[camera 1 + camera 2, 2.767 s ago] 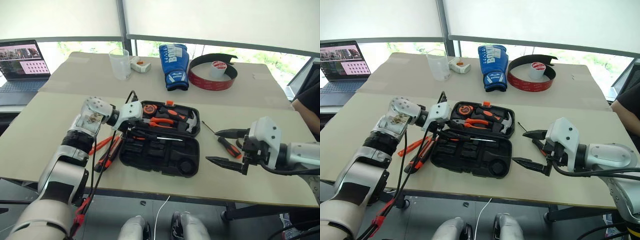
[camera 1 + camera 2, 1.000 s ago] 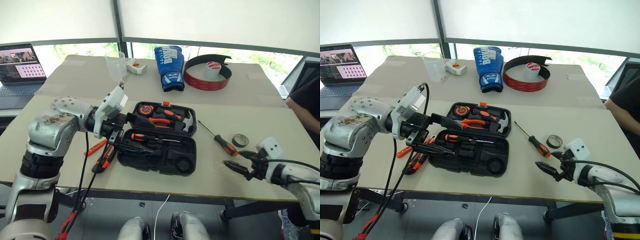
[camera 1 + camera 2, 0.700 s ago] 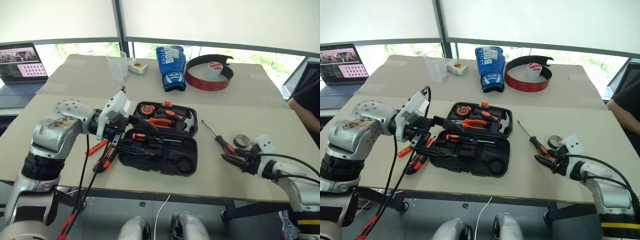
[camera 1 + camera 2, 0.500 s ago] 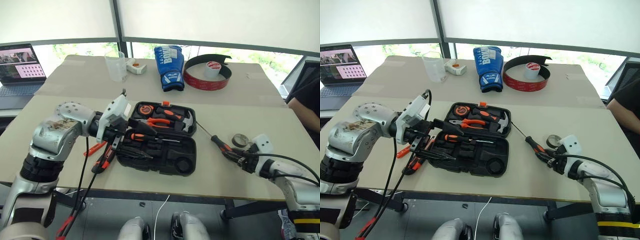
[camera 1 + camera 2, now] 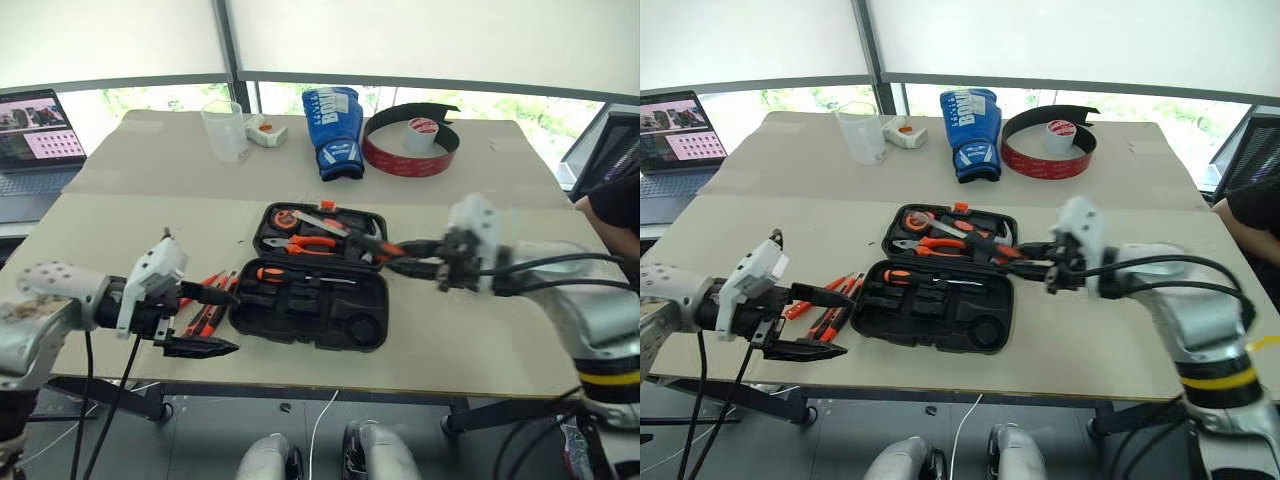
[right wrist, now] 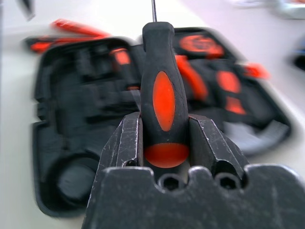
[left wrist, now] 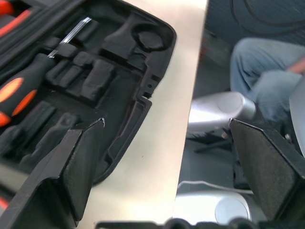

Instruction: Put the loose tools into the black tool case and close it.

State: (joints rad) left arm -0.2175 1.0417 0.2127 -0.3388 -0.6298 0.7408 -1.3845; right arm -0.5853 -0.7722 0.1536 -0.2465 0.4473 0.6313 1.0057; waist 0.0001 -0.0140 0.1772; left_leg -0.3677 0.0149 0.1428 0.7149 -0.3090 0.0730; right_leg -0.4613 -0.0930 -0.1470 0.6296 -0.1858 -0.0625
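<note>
Your right hand point(image 6: 164, 138) pinches a long screwdriver point(image 6: 163, 90) by its black-and-orange handle. It holds the screwdriver in the air at the right side of the black tool case point(image 5: 310, 315). The case lies open in the middle of the tabletop point(image 5: 130, 215). One screwdriver with an orange handle point(image 5: 290, 273) sits in a slot in the case's near half. Your left hand point(image 5: 210, 320) is spread wide and holds nothing. It hangs over the near edge, left of the case. More loose tools point(image 5: 205, 300) lie on the tabletop, just left of the case.
</note>
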